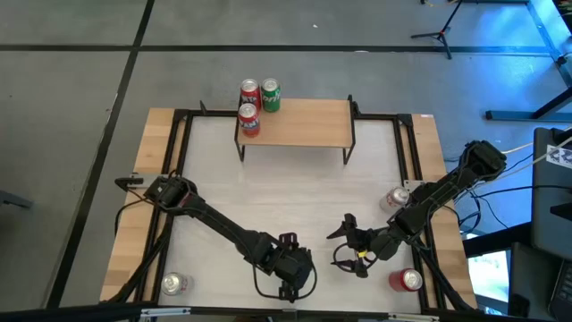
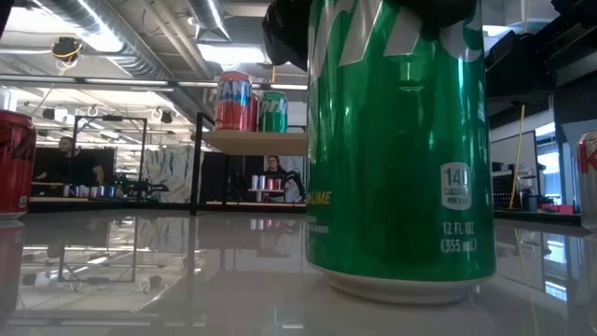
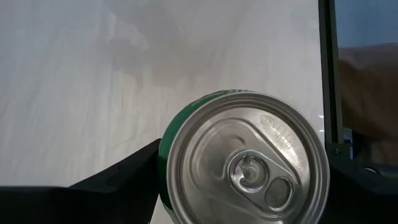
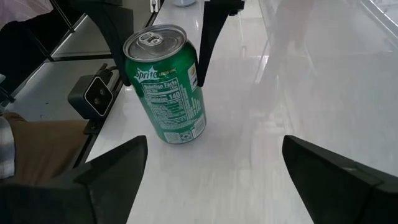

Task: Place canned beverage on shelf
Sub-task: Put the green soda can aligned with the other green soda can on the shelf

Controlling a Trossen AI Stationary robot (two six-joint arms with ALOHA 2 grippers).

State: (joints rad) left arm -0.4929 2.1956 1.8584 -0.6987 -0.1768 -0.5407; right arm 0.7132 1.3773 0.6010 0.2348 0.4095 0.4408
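Green Sprite can (image 2: pixel 399 149) fills the low view, upright on the white counter (image 2: pixel 187 280) at its near edge. Left pincer (image 4: pixel 163 28) is lowered over it from above: in the right wrist view one dark finger (image 4: pixel 115 37) stands on each side of the can's upper part, very near the wall; whether they touch cannot be told. In the left wrist view the can's silver top (image 3: pixel 245 162) sits between the two fingers, pull tab visible. Left pincer is spread about can-wide, around the can but not visibly squeezing it.

Right pincer (image 1: pixel 344 241) hangs just beside the left one, toward the right side of the counter, fingers spread wide and holding nothing; the green can lies ahead of it, apart.

Shelf (image 1: pixel 299 123) stands at the far edge of the counter, well away from both pincers. Three cans sit at its left end: two red (image 1: pixel 249 119) (image 1: pixel 249 92) and one green (image 1: pixel 270 95).

Other cans stand on the counter: a silver-topped one at the near left corner (image 1: pixel 173 283), a red one at the near right (image 1: pixel 407 280), another by the right rail (image 1: pixel 394 199).
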